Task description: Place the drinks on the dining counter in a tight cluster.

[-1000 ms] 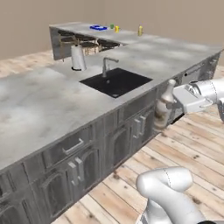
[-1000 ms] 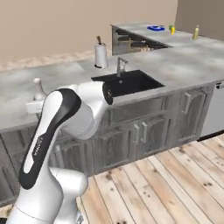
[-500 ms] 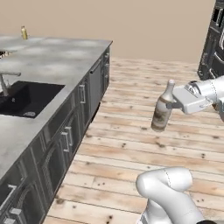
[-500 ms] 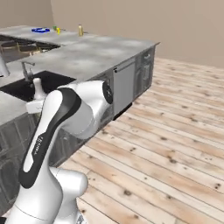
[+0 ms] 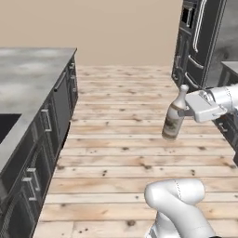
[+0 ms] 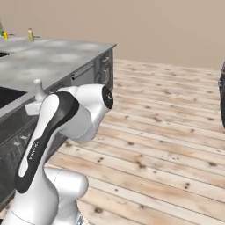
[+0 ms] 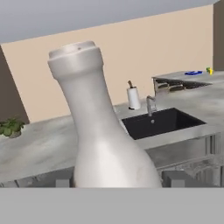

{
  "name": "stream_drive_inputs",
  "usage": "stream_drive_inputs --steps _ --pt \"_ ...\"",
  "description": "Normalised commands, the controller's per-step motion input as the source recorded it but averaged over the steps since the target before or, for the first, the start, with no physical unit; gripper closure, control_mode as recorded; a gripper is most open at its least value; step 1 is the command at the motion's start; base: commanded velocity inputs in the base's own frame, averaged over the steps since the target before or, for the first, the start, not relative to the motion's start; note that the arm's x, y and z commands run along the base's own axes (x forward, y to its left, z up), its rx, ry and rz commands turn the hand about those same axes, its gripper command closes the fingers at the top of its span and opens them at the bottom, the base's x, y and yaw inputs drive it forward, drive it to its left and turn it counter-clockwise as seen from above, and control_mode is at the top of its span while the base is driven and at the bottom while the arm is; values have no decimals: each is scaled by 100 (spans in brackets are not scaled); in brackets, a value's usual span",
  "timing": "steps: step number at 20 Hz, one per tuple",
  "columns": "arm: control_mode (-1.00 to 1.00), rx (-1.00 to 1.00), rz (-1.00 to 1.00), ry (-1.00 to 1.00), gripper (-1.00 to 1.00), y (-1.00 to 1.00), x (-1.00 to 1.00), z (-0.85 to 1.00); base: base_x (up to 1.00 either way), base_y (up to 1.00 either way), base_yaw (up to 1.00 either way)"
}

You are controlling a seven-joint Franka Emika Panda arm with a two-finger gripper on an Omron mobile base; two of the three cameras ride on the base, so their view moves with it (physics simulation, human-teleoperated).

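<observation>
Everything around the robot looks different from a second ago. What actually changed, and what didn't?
The base turned, so the cameras swung: the sink counter slid off to the left, and wooden floor and tall dark cabinets came into view. The things themselves did not shift. The gripper stays clamped on the brown-and-white bottle, carried upright above the floor as before.

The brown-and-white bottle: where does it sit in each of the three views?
Left base view: brown-and-white bottle right of centre, held above the wooden floor.
Right base view: just its pale cap at the left, behind the arm.
Hand view: close up, left of centre.
Shared landmark: the grey marbled counter.
</observation>
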Motion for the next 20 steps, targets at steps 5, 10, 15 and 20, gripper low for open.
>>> stream_drive_inputs --steps 5,10,15,20 --pt "100 0 0 0 100 0 0 0 100 0 -21" --pt "100 0 0 0 100 0 0 0 100 19 -19" --pt "100 0 0 0 100 0 0 0 100 55 -12" --pt "100 0 0 0 100 0 0 0 100 58 -12"
